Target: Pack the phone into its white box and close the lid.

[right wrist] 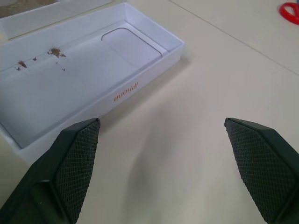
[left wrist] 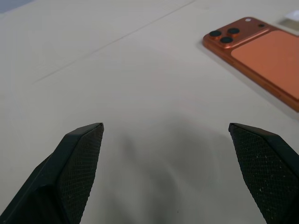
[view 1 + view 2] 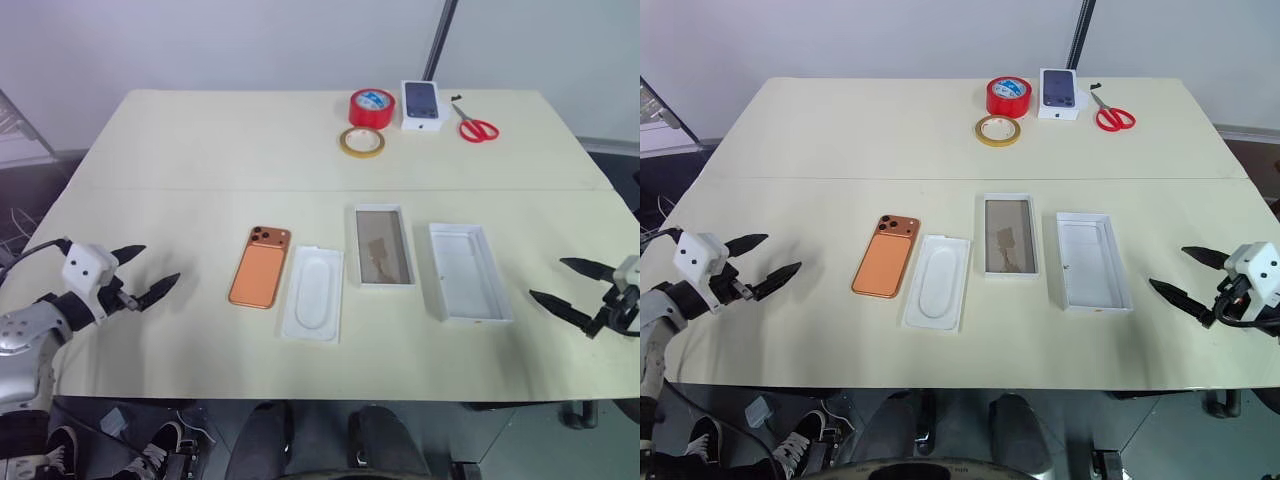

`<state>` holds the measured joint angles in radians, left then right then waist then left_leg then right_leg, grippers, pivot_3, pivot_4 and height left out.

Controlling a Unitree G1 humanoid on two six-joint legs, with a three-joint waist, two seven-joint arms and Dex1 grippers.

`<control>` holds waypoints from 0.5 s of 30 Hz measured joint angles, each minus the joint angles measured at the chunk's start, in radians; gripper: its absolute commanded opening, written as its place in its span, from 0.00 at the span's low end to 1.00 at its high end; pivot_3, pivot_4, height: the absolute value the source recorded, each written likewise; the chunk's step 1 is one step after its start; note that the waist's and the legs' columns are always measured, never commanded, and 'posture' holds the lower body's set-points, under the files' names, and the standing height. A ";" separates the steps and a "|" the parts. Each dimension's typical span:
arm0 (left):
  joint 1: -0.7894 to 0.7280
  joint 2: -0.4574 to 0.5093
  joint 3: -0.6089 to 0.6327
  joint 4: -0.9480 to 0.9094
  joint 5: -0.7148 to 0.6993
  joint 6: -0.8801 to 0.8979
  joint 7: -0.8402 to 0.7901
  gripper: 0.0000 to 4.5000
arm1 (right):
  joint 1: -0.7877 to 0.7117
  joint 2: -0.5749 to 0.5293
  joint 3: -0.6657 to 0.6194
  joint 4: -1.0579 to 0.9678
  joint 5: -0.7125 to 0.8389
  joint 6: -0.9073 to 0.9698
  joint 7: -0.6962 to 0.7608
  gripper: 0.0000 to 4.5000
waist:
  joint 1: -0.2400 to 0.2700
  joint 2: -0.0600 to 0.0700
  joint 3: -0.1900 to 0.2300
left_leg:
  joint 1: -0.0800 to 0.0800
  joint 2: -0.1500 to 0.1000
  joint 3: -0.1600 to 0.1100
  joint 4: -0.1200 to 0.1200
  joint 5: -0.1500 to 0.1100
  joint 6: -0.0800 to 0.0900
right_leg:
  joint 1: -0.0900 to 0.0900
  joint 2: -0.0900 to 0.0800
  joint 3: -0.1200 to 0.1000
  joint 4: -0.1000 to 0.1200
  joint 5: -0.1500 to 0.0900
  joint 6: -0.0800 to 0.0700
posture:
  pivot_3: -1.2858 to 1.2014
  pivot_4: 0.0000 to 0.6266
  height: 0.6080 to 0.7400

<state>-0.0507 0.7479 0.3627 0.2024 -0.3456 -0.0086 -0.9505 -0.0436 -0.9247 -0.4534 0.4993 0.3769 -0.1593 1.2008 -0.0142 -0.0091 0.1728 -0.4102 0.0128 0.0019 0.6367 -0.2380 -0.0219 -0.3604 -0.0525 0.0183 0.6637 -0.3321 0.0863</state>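
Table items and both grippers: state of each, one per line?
phone: flat, back up, unpacked
white box: open, empty
lid: off, inside up
insert: flat, between phone and white box
left gripper: open, empty
right gripper: open, empty
scissors: shut
small box: closed

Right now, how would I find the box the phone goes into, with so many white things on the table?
Start at the big cream table and find the row of four flat things near the front edge. Counting from the orange phone, the white box is third, between the flat white insert and the lid. It alone has a brownish floor; its neighbours are white all over.
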 measured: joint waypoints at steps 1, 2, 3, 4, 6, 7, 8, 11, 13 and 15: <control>-0.003 0.000 0.000 0.001 0.000 -0.001 -0.005 1.00 | -0.003 0.001 0.003 -0.005 0.000 0.002 0.000 0.99 | 0.000 0.000 0.000 | 0.000 0.000 0.000 0.000 0.000 0.000 | 0.000 0.000 0.000 0.000 0.000 0.000 | 0.52 0.24 1.00; -0.005 0.000 -0.001 0.002 0.000 -0.001 -0.007 1.00 | -0.006 0.001 0.006 -0.011 0.000 0.004 -0.002 0.99 | 0.000 0.000 0.000 | 0.000 0.000 0.000 0.000 0.000 0.000 | 0.000 0.000 0.000 0.000 0.000 0.000 | 0.52 0.24 1.00; -0.009 0.000 -0.005 0.004 0.003 -0.003 -0.009 1.00 | -0.007 0.001 0.008 -0.021 -0.001 0.005 -0.005 0.99 | 0.000 0.000 0.000 | 0.000 0.000 0.000 0.000 0.000 0.000 | 0.000 0.000 0.000 0.000 0.000 0.000 | 0.52 0.24 1.00; -0.016 0.000 -0.012 0.005 0.006 -0.003 -0.008 1.00 | -0.009 0.002 0.011 -0.027 -0.001 0.006 -0.008 0.99 | 0.000 0.000 0.000 | 0.000 0.000 0.000 0.000 0.000 0.000 | 0.000 0.000 0.000 0.000 0.000 0.000 | 0.52 0.24 1.00; -0.028 0.000 -0.028 0.005 0.019 -0.007 -0.001 1.00 | -0.015 0.002 0.016 -0.034 -0.002 0.006 -0.016 0.99 | 0.000 0.000 0.000 | 0.000 0.000 0.000 0.000 0.000 0.000 | 0.000 0.000 0.000 0.000 0.000 0.000 | 0.52 0.24 1.00; -0.032 0.000 -0.032 0.005 0.026 -0.008 0.003 1.00 | -0.017 0.002 0.018 -0.037 -0.003 0.006 -0.020 0.99 | 0.000 0.000 0.000 | 0.000 0.000 0.000 0.000 0.000 0.000 | 0.000 0.000 0.000 0.000 0.000 0.000 | 0.52 0.24 1.00; -0.033 0.000 -0.034 0.005 0.031 -0.009 0.007 1.00 | -0.017 0.002 0.020 -0.040 -0.005 0.006 -0.023 0.99 | 0.000 0.000 0.000 | 0.000 0.000 0.000 0.000 0.000 0.000 | 0.000 0.000 0.000 0.000 0.000 0.000 | 0.52 0.24 1.00; -0.035 0.000 -0.036 0.002 0.032 0.004 0.012 1.00 | -0.023 0.002 0.031 -0.058 -0.010 0.007 -0.036 0.99 | 0.000 0.000 0.000 | 0.000 0.000 0.000 -0.001 0.000 0.000 | 0.000 0.000 0.000 0.000 0.000 0.001 | 0.52 0.24 1.00; -0.035 0.000 -0.052 -0.027 0.030 0.032 0.010 1.00 | -0.038 0.004 0.048 -0.073 -0.012 0.007 -0.044 0.99 | -0.001 0.000 0.000 | 0.000 0.000 0.000 0.000 0.000 0.000 | 0.000 0.000 0.000 0.000 0.000 0.001 | 0.52 0.24 1.00; -0.036 0.000 -0.074 -0.064 0.029 0.070 0.009 1.00 | -0.051 0.005 0.060 -0.091 -0.012 0.008 -0.049 0.99 | -0.001 0.000 0.000 | 0.000 0.000 0.000 0.000 0.000 0.000 | 0.000 0.000 0.000 0.000 0.000 0.001 | 0.52 0.24 1.00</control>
<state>-0.0865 0.7479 0.2888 0.1388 -0.3169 0.0616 -0.9412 -0.0946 -0.9202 -0.3932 0.4081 0.3652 -0.1518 1.1513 -0.0151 -0.0091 0.1728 -0.4099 0.0127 0.0022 0.6362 -0.2378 -0.0219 -0.3603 -0.0523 0.0184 0.6639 -0.3317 0.0870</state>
